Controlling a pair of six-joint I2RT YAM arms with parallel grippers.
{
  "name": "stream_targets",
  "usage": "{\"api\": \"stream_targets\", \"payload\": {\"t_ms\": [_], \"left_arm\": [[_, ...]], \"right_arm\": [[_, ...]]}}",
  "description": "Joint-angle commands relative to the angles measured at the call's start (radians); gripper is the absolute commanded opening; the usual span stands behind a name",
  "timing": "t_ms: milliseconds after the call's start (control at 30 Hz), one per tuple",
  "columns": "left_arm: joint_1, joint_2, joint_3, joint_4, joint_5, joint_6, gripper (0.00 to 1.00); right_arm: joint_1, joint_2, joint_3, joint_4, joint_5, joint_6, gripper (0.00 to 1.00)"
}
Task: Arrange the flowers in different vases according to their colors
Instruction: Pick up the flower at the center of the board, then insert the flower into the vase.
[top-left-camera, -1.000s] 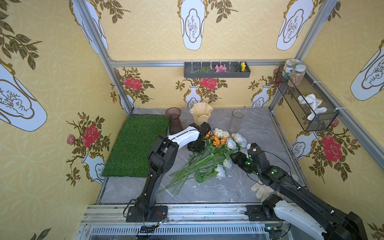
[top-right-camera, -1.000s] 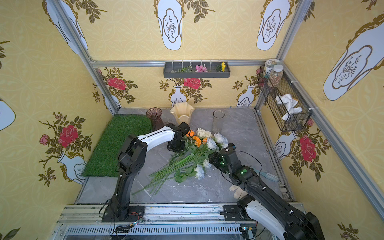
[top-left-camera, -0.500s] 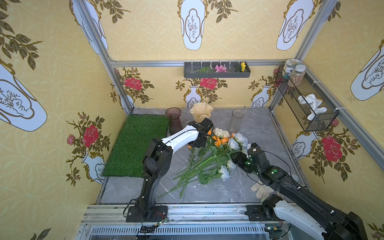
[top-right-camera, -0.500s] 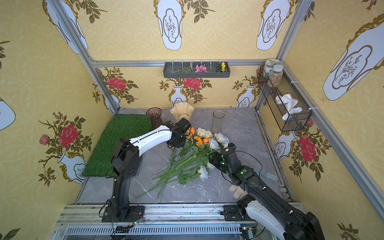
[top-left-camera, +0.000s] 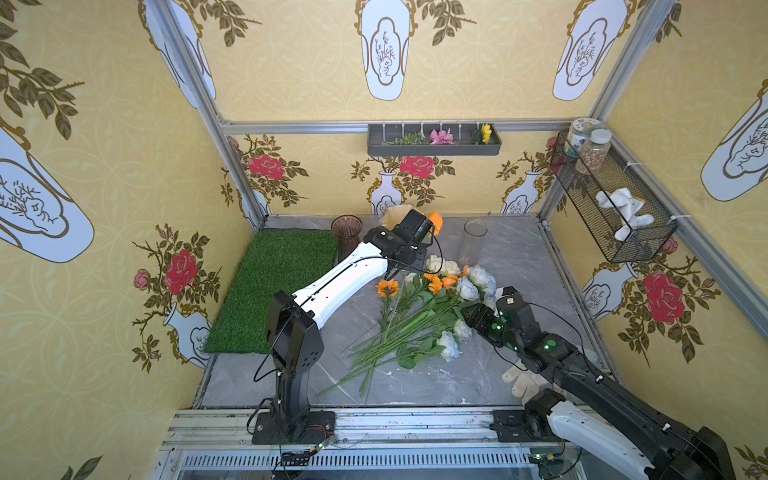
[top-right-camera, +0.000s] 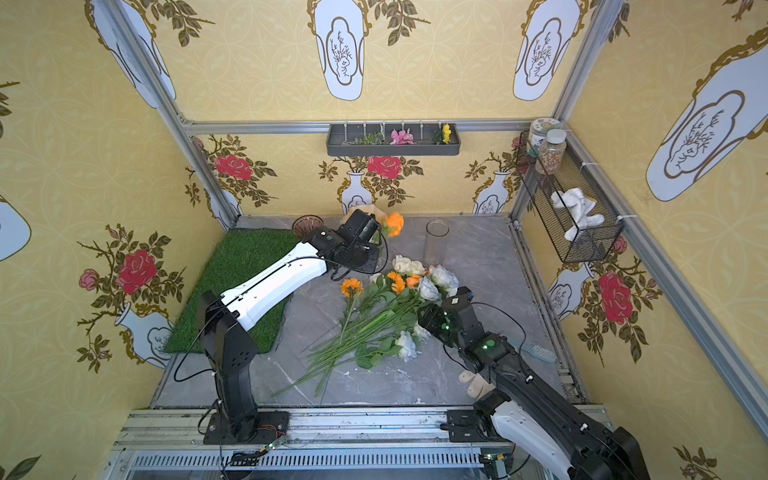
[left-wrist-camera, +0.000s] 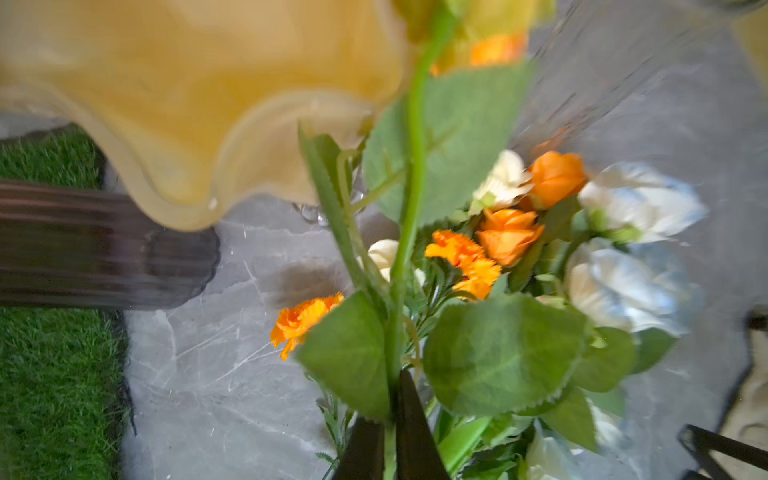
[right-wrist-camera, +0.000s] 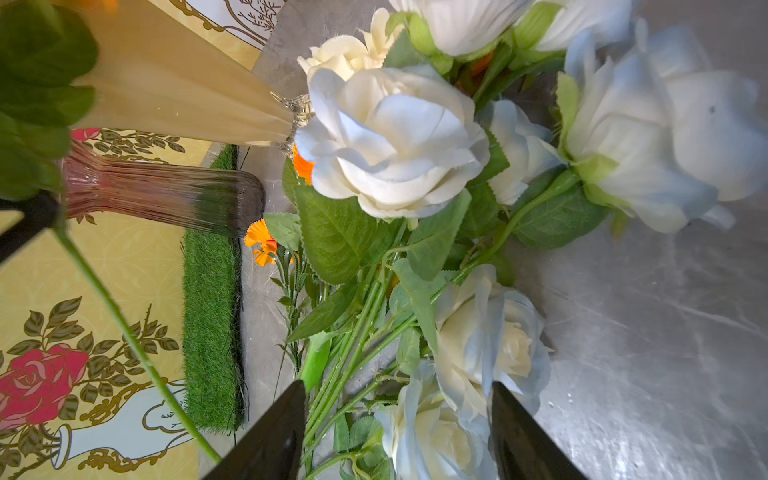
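My left gripper (left-wrist-camera: 388, 401) is shut on the green stem of an orange rose (top-left-camera: 435, 220), held up in the air at the back of the table. It hangs beside the cream ruffled-rim vase (left-wrist-camera: 199, 104), which it largely hides in both top views. The dark purple ribbed vase (top-left-camera: 347, 232) stands left of it and the clear glass cylinder vase (top-left-camera: 473, 241) right of it. The other flowers (top-left-camera: 419, 316), orange, cream and pale-blue-tinted, lie in a loose pile mid-table. My right gripper (right-wrist-camera: 397, 384) stands open low over the pale-blue roses (right-wrist-camera: 486, 332) at the pile's right side.
A green grass mat (top-left-camera: 274, 286) covers the table's left side. On the back wall hangs a grey shelf (top-left-camera: 434, 145) with small pink and yellow flowers. A wire basket (top-left-camera: 615, 208) with jars and a cloth is on the right wall. A beige glove (top-left-camera: 523, 378) lies by the right arm.
My left gripper has lifted the orange rose out of the pile and carried it back and up toward the cream vase. The right gripper stayed in place and opened a little wider.
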Motion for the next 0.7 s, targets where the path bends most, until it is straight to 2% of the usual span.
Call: {"api": "stream_targets", "payload": {"t_ms": [0,33,267,433,567,667], "left_arm": [[0.001,-0.041,0.046,0.021,-0.028,0.007,0.0],[0.001,-0.056,0.059,0.027,-0.035,0.007,0.0],[0.001,-0.175,0.07,0.102,-0.089,0.008,0.0],[0.002,-0.253,0.05,0.153,-0.191,0.039,0.0],[0.011,-0.357,-0.047,0.258,-0.307,0.071,0.0],[0.073,-0.431,-0.111,0.279,-0.298,0.017,0.0]], "right_arm": [[0.001,-0.01,-0.008,0.022,0.021,-0.002,0.91],[0.001,-0.014,-0.013,0.031,0.024,-0.003,0.98],[0.002,-0.124,-0.084,0.095,0.063,0.014,0.97],[0.004,-0.168,-0.113,0.128,0.076,0.011,0.97],[0.01,-0.144,-0.101,0.154,0.072,-0.016,0.97],[0.031,-0.113,-0.086,0.203,0.072,-0.052,0.97]]}}
